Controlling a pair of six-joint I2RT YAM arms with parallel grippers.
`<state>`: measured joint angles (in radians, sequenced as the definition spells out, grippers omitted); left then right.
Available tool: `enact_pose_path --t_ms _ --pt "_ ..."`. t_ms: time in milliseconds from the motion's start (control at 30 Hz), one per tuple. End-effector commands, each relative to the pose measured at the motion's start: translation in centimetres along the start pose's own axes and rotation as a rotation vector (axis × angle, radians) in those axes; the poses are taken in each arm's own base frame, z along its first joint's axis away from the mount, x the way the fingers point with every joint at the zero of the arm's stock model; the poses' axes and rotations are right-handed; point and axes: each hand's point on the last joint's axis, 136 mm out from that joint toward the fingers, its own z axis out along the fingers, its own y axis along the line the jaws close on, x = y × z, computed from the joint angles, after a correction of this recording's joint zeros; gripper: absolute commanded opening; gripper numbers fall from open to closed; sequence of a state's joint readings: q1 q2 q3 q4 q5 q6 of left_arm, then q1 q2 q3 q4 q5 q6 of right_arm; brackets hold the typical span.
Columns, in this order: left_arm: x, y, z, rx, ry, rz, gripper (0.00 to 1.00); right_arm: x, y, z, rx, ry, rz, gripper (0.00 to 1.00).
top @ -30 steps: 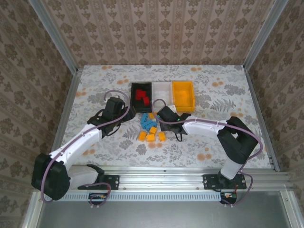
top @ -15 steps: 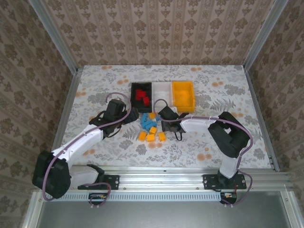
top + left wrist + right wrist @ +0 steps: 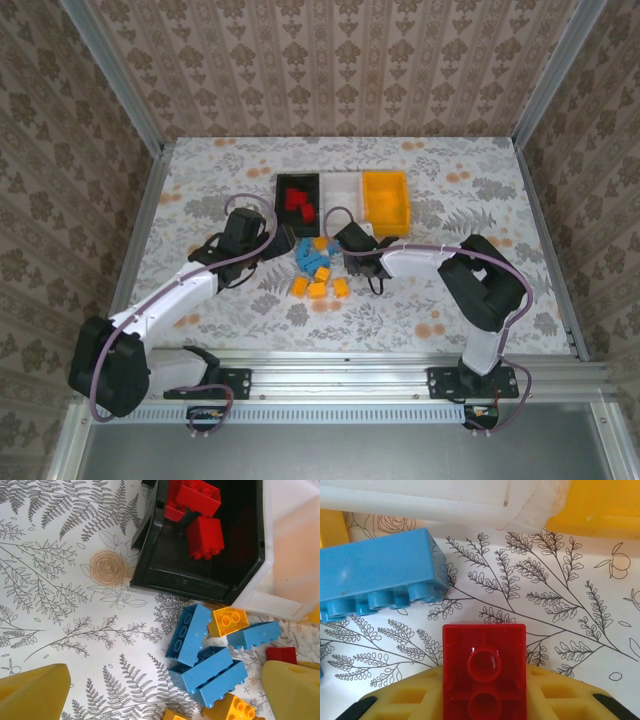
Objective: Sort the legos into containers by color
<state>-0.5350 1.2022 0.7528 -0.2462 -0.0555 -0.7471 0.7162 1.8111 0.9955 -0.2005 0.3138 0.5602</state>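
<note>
A fern-printed bench (image 3: 200, 180) is sitting between damask-papered walls (image 3: 330, 60). Right gripper (image 3: 484, 705) jaws are clamping a two-stud red lego (image 3: 484, 667); left gripper (image 3: 165, 692) jaws are standing apart.

top external: high, from near edge, looking down over whole surface (image 3: 450, 200) | wrist cameras: close, facing down | all share white bin (image 3: 343, 186) near wall

Bright, even light; soft shadows; white bin perhaps slightly overexposed.
</note>
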Motion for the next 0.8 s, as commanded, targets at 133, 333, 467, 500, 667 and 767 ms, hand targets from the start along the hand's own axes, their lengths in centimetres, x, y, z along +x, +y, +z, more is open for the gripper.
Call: enact_pose_path --t_ms 133,333,467,500,667,767 --pt "-0.5 -1.0 -0.3 0.045 -0.008 0.014 1.00 -0.5 -0.6 -2.0 0.006 -0.057 -0.037 0.33" --pt "-0.4 -0.4 -0.2 0.025 -0.017 0.022 1.00 -2.2 -0.1 -5.1 -0.003 -0.132 -0.090 0.33" --pt "-0.4 0.2 0.1 0.012 -0.005 0.009 1.00 -3.9 0.7 -7.7 -0.019 -0.195 -0.119 0.34" --pt "-0.4 0.4 0.1 0.007 0.001 0.006 1.00 -4.4 1.1 -8.3 -0.031 -0.208 -0.122 0.34" --pt "-0.3 2.2 0.4 -0.022 0.028 -0.057 1.00 -6.6 3.5 -10.9 -0.102 -0.261 -0.171 0.35" --pt "-0.1 4.1 0.6 -0.028 0.043 -0.145 1.00 -8.2 5.4 -12.0 -0.151 -0.286 -0.199 0.36"
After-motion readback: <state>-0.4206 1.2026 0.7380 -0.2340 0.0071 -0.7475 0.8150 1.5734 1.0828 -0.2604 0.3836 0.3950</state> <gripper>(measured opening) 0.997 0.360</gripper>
